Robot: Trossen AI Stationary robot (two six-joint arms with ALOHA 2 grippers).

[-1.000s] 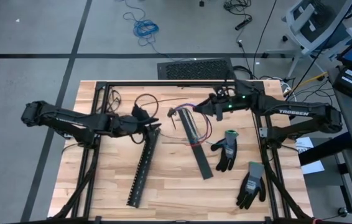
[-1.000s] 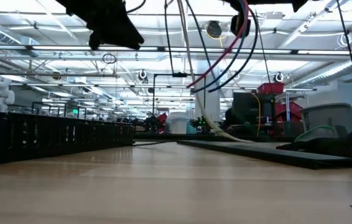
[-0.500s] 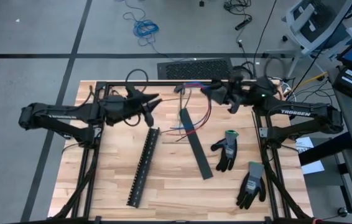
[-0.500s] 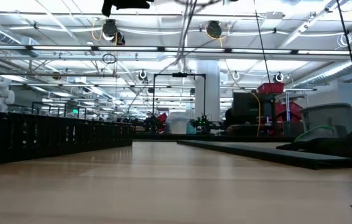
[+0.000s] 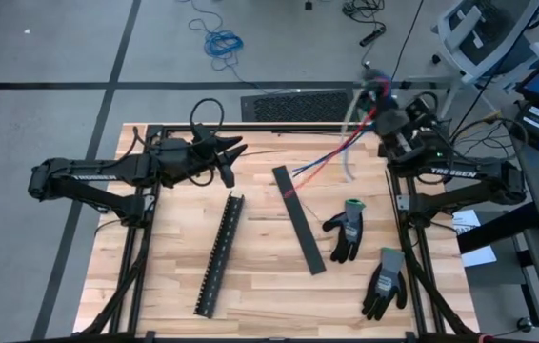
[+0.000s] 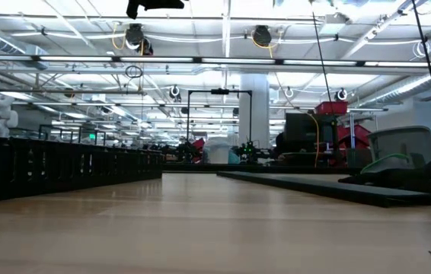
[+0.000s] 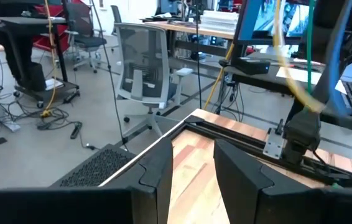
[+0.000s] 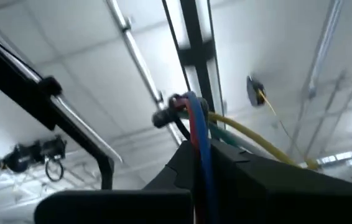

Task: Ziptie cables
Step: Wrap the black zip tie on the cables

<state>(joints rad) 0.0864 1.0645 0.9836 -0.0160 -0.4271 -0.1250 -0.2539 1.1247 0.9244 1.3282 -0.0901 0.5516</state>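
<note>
On the pale wooden table (image 5: pixel 260 286) we see two black strips lying flat and apart: a slotted strip (image 5: pixel 219 253) left of centre and a plain strip (image 5: pixel 299 218) to its right. Two grey-and-black gloves (image 5: pixel 347 229) lie near the right edge. Our right gripper (image 5: pixel 384 107) is raised over the far right corner, clenched on the cables (image 5: pixel 331 155), whose blue, red and purple strands trail down toward the far end of the plain strip. Our left gripper (image 5: pixel 231 157) hovers over the far left part of the table, fingers parted with nothing between them. Beyond the table lie grey floor, a coiled blue cord (image 5: pixel 220 42) and an office chair (image 7: pixel 143 65).
</note>
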